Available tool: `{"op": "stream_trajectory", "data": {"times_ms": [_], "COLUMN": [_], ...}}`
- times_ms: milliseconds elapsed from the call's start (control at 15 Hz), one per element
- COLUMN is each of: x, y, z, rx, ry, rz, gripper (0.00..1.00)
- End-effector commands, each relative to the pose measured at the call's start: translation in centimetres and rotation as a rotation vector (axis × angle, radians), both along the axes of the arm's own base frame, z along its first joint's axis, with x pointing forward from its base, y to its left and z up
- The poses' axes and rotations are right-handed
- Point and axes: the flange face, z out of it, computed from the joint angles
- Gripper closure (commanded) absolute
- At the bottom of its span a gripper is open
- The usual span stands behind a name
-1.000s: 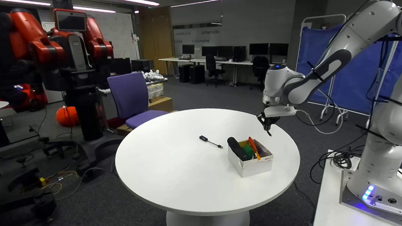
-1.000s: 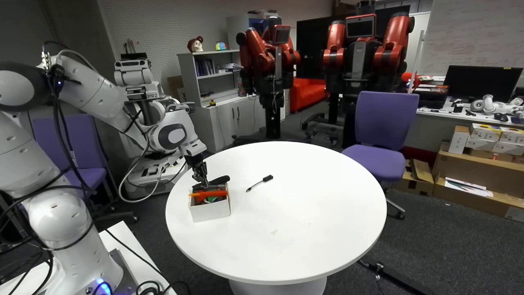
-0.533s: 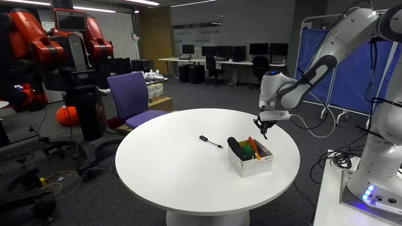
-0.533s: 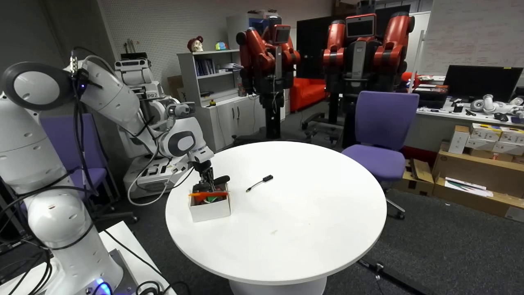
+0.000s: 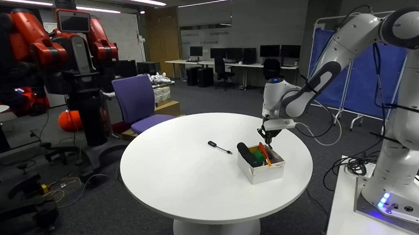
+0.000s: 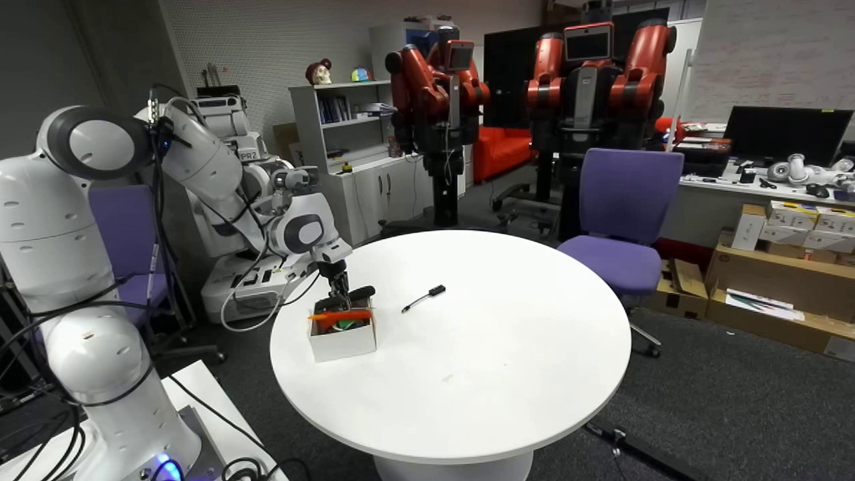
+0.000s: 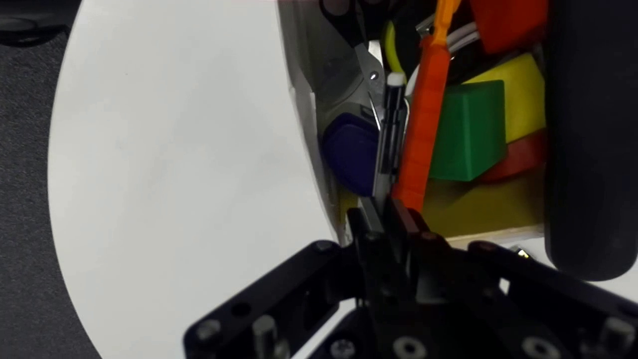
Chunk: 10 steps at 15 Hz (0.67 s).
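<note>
My gripper has its fingers nearly together around one end of a thin dark and clear pen with a white tip. The pen fills the narrow gap between the pads. In both exterior views the gripper is over the far rim of a white box. In the box are an orange tool, a green block, a yellow block, a dark blue item and scissors. A long black case rests across the box's side and sticks out above it.
The box stands on a round white table. A black adapter with a short cable lies beside it. A purple chair stands behind the table. The arm's white stand is close to the table's edge.
The arm has moved the gripper toward the box and slightly down, from beside its far rim to over it. The box, its contents and the adapter have not moved.
</note>
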Motion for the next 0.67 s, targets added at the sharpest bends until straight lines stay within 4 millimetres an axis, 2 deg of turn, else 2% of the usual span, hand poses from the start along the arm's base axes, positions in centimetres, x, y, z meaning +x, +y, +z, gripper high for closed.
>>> {"op": "stream_trajectory", "data": {"times_ms": [0,267,600], "x": [1.8,2.4,1.7], "y": [1.1,2.4,5.1], "z": [-0.2,-1.2,-1.9], "rx": [0.000,-0.001,-0.010], "ry": [-0.008,0.007,0.010], "rz": [0.016,0.036,0.077], "gripper": [0.98,0.98,0.98]}}
